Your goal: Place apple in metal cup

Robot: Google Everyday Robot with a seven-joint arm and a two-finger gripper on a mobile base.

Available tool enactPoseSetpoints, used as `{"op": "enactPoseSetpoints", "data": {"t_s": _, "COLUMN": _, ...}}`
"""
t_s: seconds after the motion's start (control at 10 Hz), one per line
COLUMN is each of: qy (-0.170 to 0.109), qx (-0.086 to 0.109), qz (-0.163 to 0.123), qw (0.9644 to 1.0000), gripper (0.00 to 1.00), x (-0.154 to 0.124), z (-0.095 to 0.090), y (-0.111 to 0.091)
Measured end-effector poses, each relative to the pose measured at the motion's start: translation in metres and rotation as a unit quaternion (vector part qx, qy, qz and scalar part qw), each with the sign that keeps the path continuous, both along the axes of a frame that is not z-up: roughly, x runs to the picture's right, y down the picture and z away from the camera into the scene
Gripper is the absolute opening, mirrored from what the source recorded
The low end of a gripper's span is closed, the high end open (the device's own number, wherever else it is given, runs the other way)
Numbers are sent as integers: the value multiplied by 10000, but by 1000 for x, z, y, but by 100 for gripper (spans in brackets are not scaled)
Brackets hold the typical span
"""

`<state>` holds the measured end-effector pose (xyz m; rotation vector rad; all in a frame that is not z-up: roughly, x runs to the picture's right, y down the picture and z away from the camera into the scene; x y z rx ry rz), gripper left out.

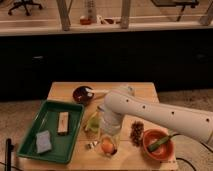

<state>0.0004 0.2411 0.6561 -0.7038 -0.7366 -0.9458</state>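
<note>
So the gripper [108, 146] sits near the table's front edge, right at the apple [107, 147]. Honestly cannot tell the grip. Metal fork [92, 145] just left.
</note>
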Motion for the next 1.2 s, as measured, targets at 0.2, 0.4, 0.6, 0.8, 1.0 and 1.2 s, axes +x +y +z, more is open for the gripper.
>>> {"op": "enactPoseSetpoints", "data": {"t_s": 0.2, "qy": -15, "qx": -26, "qz": -28, "qw": 10000, "gripper": 49, "x": 1, "z": 0, "y": 1}}
{"op": "enactPoseSetpoints", "data": {"t_s": 0.4, "qy": -31, "qx": -49, "qz": -56, "qw": 10000, "gripper": 70, "x": 0, "z": 0, "y": 3}}
{"op": "enactPoseSetpoints", "data": {"t_s": 0.6, "qy": -24, "qx": -66, "qz": -51, "qw": 10000, "gripper": 80, "x": 3, "z": 2, "y": 4}}
{"op": "enactPoseSetpoints", "data": {"t_s": 0.8, "qy": -23, "qx": -66, "qz": -54, "qw": 10000, "gripper": 80, "x": 5, "z": 3, "y": 5}}
{"op": "enactPoseSetpoints", "data": {"t_s": 1.0, "qy": -20, "qx": -55, "qz": -57, "qw": 10000, "gripper": 80, "x": 6, "z": 4, "y": 4}}
{"op": "enactPoseSetpoints", "data": {"t_s": 1.2, "qy": -23, "qx": -45, "qz": -72, "qw": 10000, "gripper": 80, "x": 7, "z": 4, "y": 4}}
